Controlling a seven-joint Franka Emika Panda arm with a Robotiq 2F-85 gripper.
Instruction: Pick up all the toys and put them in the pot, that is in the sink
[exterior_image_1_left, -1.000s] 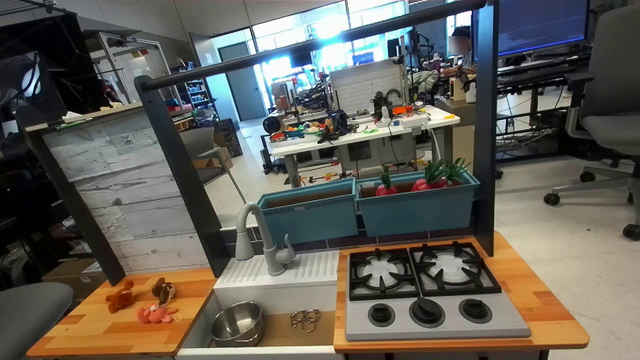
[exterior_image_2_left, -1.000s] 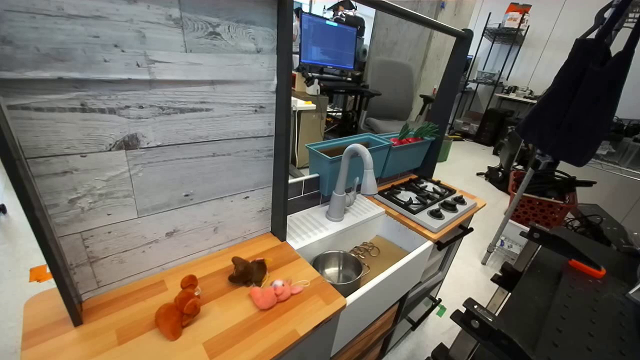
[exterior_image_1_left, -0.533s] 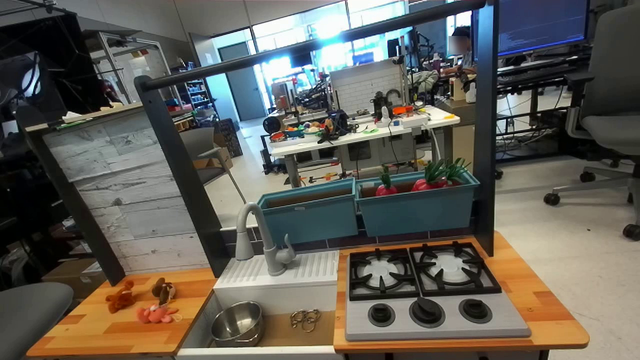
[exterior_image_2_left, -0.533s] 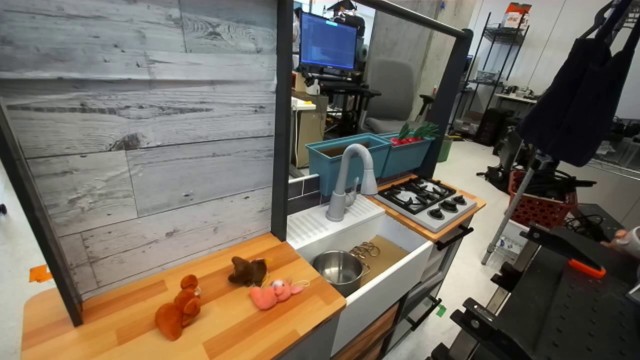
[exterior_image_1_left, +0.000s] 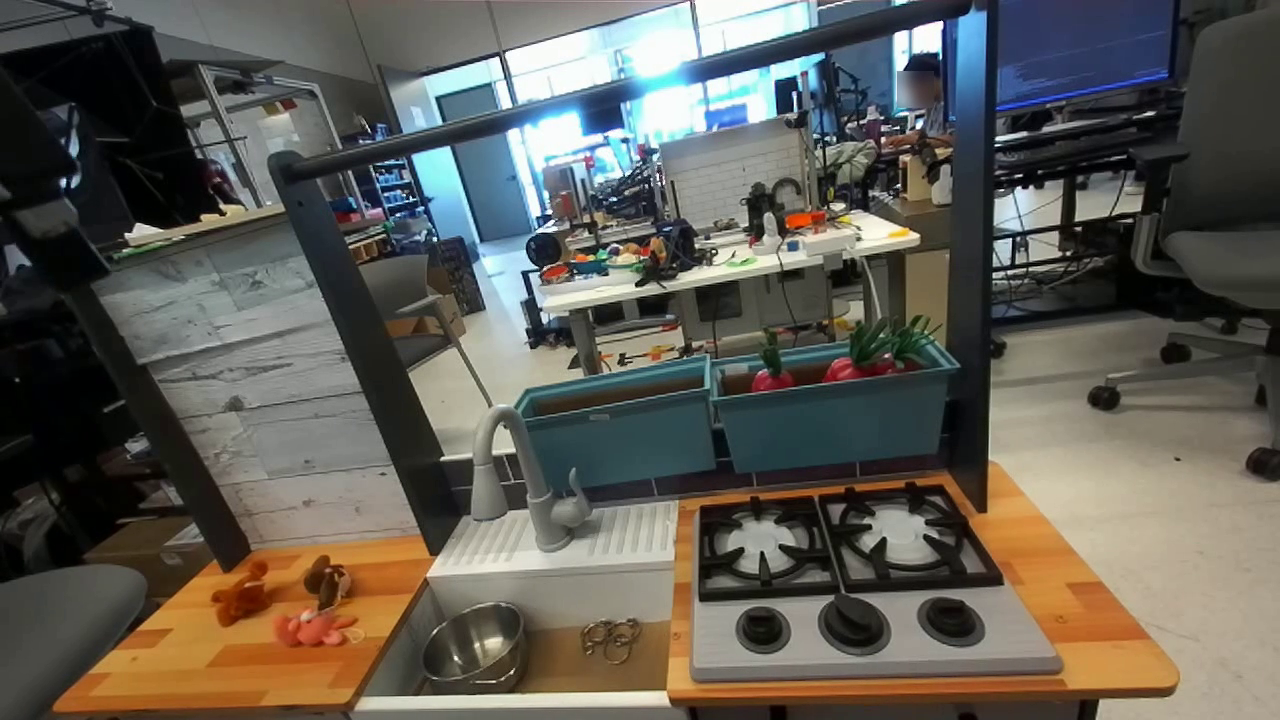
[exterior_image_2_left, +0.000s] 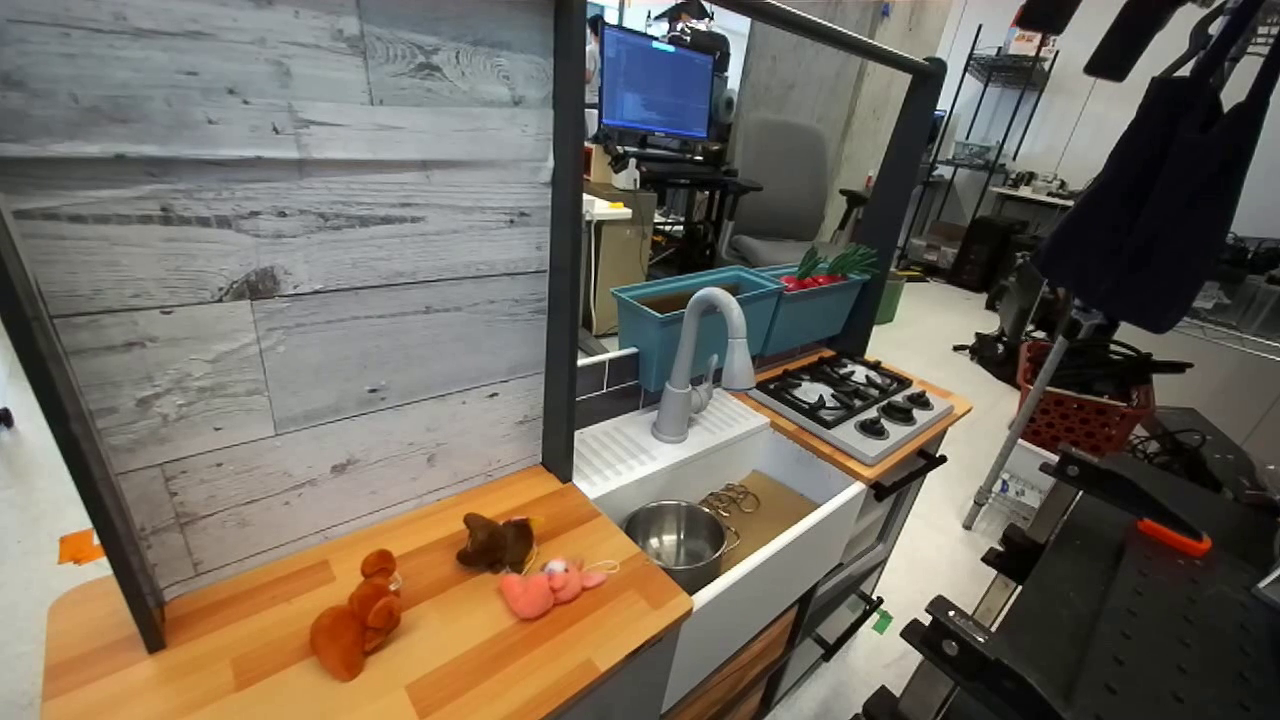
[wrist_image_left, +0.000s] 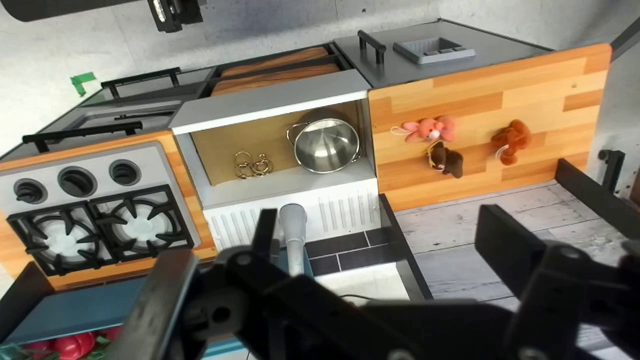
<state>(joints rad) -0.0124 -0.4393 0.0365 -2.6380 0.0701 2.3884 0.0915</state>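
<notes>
Three plush toys lie on the wooden counter left of the sink: an orange-brown one (exterior_image_2_left: 360, 620), a dark brown one (exterior_image_2_left: 495, 542) and a pink one (exterior_image_2_left: 550, 586). They also show in the wrist view: orange-brown (wrist_image_left: 512, 141), dark brown (wrist_image_left: 446, 160), pink (wrist_image_left: 431, 129). The steel pot (exterior_image_2_left: 680, 540) stands in the white sink (exterior_image_2_left: 770, 590); its inside looks empty in the wrist view (wrist_image_left: 326, 146). My gripper (wrist_image_left: 378, 230) is open and empty, high above the scene and apart from the toys. Its dark fingertips show at the top right of an exterior view (exterior_image_2_left: 1090, 35).
A grey faucet (exterior_image_2_left: 690, 370) stands behind the sink. Metal rings (exterior_image_2_left: 732, 498) lie in the sink beside the pot. A toy stove (exterior_image_1_left: 850, 590) is on the far side. Teal planters (exterior_image_1_left: 620, 430), one with red radishes, hang behind. Dark posts (exterior_image_1_left: 355, 350) frame the counter.
My gripper has come into view at the top right of an exterior view, and a dark arm part at another's left edge. A hand seen half a second ago is gone. Toys and pot have not moved.
</notes>
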